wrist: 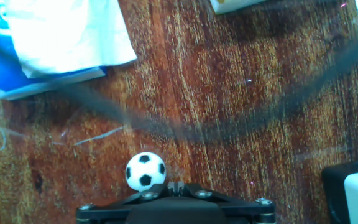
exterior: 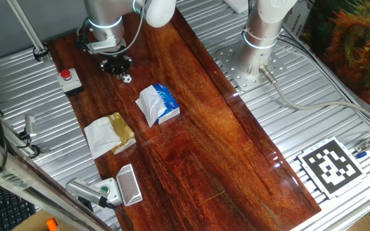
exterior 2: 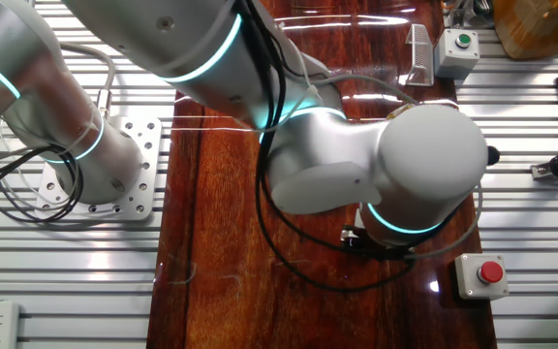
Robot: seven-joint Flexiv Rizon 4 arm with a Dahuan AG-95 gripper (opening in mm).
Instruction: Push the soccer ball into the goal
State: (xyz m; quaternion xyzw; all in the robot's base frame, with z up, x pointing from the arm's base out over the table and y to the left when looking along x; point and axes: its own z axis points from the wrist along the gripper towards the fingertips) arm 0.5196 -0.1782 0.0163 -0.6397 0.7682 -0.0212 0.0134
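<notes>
The gripper (exterior: 117,65) stands low over the wooden bench (exterior: 198,141); its jaws are pressed together. The soccer ball (wrist: 145,171) rests on the bench just ahead of it. Beyond lies the tissue pack (exterior: 158,104). The goal (exterior: 128,185) stands at the bench's opposite end.

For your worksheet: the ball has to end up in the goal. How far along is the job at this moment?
Done: the gripper has reached the soccer ball at the table's far end. In hand: the hand view shows the ball at the gripper's front edge. Left: the whole push past the tissue pack and napkin to the goal.
</notes>
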